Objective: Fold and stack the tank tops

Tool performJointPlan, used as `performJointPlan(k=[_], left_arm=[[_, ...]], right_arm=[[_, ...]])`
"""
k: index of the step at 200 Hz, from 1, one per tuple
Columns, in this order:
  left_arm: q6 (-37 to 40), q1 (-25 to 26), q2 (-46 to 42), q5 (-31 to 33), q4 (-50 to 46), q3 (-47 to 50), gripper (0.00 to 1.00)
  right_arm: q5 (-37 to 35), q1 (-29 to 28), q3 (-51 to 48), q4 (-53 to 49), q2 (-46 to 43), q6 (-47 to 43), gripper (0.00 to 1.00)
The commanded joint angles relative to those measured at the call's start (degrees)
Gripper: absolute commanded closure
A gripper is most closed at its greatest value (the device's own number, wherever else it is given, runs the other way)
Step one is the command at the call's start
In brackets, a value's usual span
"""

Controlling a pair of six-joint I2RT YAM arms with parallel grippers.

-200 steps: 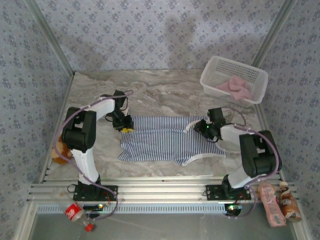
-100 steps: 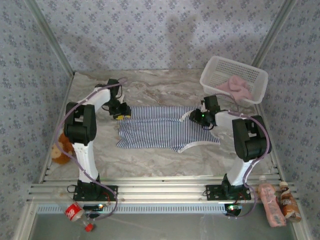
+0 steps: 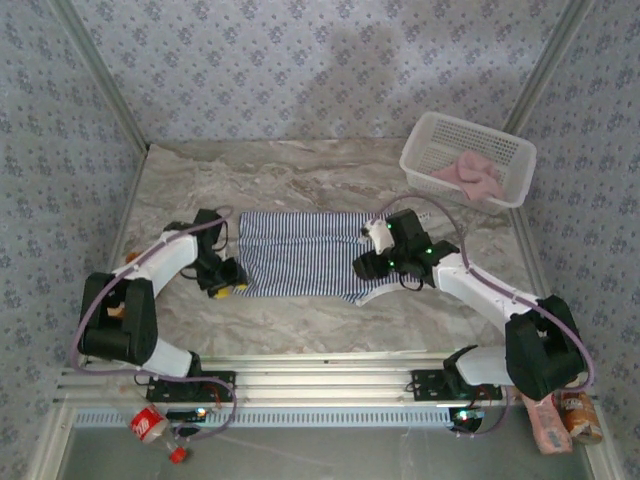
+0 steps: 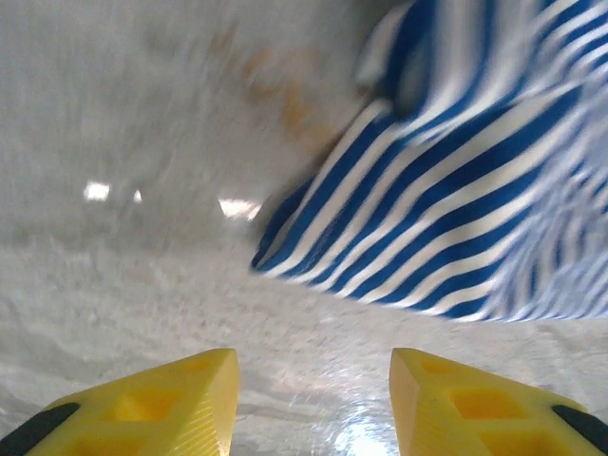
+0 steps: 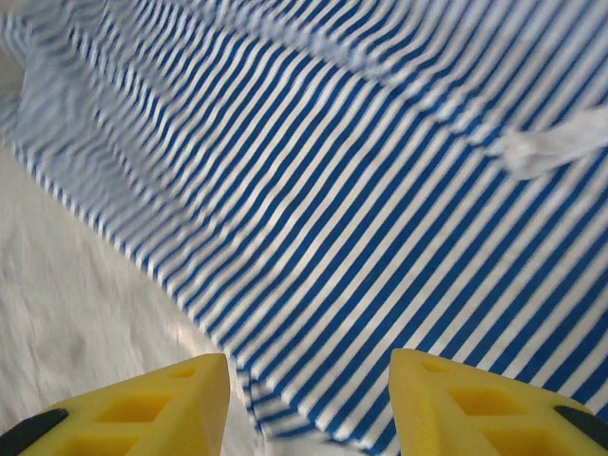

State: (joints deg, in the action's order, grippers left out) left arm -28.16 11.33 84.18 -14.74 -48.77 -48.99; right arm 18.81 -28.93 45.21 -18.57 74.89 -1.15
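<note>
The striped tank top [image 3: 300,255] lies folded on the middle of the marble table. My left gripper [image 3: 228,288] hovers low over bare marble just off the top's near-left corner. Its yellow fingers [image 4: 180,404] stand apart with nothing between them, and the striped cloth [image 4: 456,218] lies ahead to the right. My right gripper [image 3: 365,268] is over the top's near-right part, open, with striped cloth [image 5: 361,190] below its fingers [image 5: 456,404] and a hem corner just ahead. The pink tank top [image 3: 470,175] lies bunched in the white basket [image 3: 425,150].
The basket stands at the back right corner. A metal rail [image 3: 320,380] runs along the near edge with both arm bases on it. A red-labelled bottle [image 3: 150,425] lies at the near left and two bottles [image 3: 560,415] at the near right. Patterned walls enclose the table.
The striped top has slid toward the back. Both grippers have opened, let go of its far corners and risen.
</note>
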Motion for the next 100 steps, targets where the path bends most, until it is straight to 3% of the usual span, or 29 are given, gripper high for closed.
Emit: performJointPlan(k=[1,36,100], left_arm=[[-7.5,0.4,-0.9,-1.3,6.6,4.1,0.55],[-10.6,0.4,0.5,-1.4,12.9,7.1,0.55],[-10.0,0.4,3.0,-0.4,14.6,7.7,0.62]], right_arm=[[2.9,-0.9,1.9,-9.1,-0.2,-19.5,0.49],[2.5,-5.1,0.3,-11.6,2.7,-31.3,0.49],[-4.7,-11.2,-1.4,-3.9,7.6,-33.4,0.5]])
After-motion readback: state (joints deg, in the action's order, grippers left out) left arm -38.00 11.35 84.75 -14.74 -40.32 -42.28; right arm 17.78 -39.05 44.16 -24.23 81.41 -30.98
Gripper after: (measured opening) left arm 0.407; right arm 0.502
